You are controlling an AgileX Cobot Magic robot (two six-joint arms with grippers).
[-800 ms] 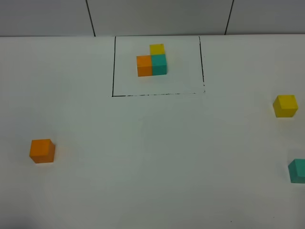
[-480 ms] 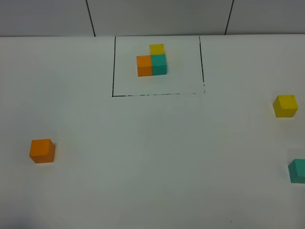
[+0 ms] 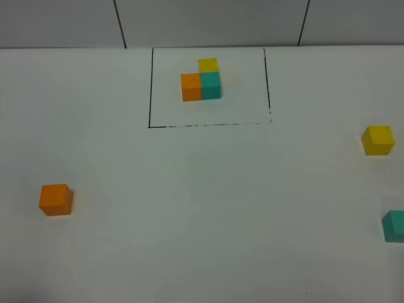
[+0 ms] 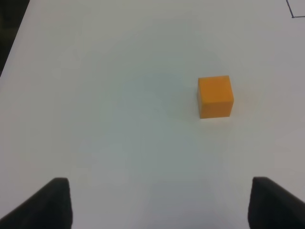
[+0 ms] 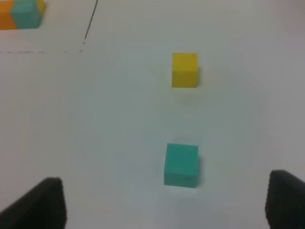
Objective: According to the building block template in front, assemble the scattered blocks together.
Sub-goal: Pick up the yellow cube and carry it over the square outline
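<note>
The template (image 3: 202,79) is an L-shaped trio of orange, teal and yellow cubes inside a black-lined rectangle at the far middle of the table. A loose orange cube (image 3: 55,199) sits at the left, also in the left wrist view (image 4: 215,96). A loose yellow cube (image 3: 378,140) and a loose teal cube (image 3: 394,226) sit at the right edge, both in the right wrist view, yellow (image 5: 184,70) and teal (image 5: 181,164). My left gripper (image 4: 159,202) is open, short of the orange cube. My right gripper (image 5: 164,202) is open, short of the teal cube. Neither gripper shows in the high view.
The white table (image 3: 202,208) runs to a grey panelled wall at the back. The table's left edge with dark floor beyond shows in the left wrist view (image 4: 12,43). A corner of the template's black line shows in the right wrist view (image 5: 86,36).
</note>
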